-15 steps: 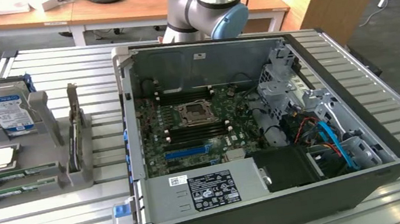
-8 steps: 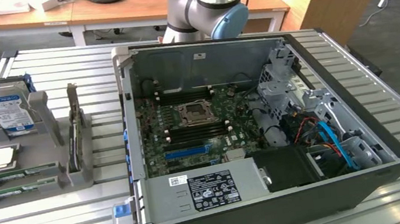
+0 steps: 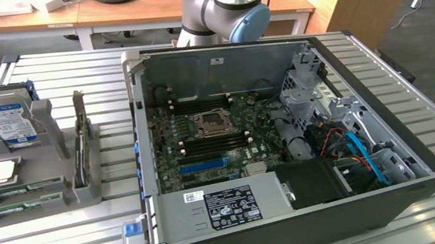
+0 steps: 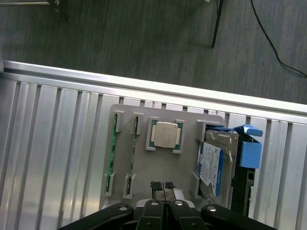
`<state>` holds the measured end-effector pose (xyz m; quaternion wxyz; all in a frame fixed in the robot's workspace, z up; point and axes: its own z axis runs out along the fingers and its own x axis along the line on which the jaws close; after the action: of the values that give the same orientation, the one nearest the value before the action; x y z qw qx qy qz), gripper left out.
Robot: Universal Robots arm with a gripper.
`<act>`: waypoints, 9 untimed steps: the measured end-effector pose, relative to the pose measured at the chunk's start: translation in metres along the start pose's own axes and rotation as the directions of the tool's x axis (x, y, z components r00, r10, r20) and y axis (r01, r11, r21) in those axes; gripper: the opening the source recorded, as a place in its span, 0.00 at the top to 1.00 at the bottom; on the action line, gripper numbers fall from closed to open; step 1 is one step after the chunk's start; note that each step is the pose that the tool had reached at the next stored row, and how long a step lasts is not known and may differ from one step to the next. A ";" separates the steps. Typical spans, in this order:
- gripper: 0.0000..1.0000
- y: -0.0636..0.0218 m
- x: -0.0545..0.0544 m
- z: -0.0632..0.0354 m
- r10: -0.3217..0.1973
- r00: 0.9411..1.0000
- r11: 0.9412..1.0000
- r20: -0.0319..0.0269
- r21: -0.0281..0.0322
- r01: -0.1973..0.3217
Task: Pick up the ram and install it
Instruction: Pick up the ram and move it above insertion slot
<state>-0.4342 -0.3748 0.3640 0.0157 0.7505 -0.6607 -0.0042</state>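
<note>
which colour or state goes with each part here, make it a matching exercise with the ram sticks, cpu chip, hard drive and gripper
Column one:
1. ram sticks
2. CPU chip
3. hard drive
4. gripper

Column two:
a. blue label
b. shut
c. green, thin
d. silver, square

Pairs: 1-c, 2-d, 3-a, 4-b

Ribbed silver metal table point(image 4: 48, 143): smooth, bright sheen. Grey plastic parts holder point(image 4: 189, 163): matt. Square silver metal chip point(image 4: 164, 134) satin; thin green circuit-board ram stick point(image 4: 113, 153) slightly glossy.
</note>
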 end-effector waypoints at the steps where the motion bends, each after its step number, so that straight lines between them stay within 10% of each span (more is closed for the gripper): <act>1: 0.89 0.0004 0.000 0.0000 0.000 1.000 1.000 -0.001 0.006 0.000; 9: 0.89 0.0009 0.000 0.0005 0.055 0.998 0.998 0.000 0.008 -0.055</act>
<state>-0.4351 -0.3748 0.3636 0.0127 0.7320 -0.6812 -0.0011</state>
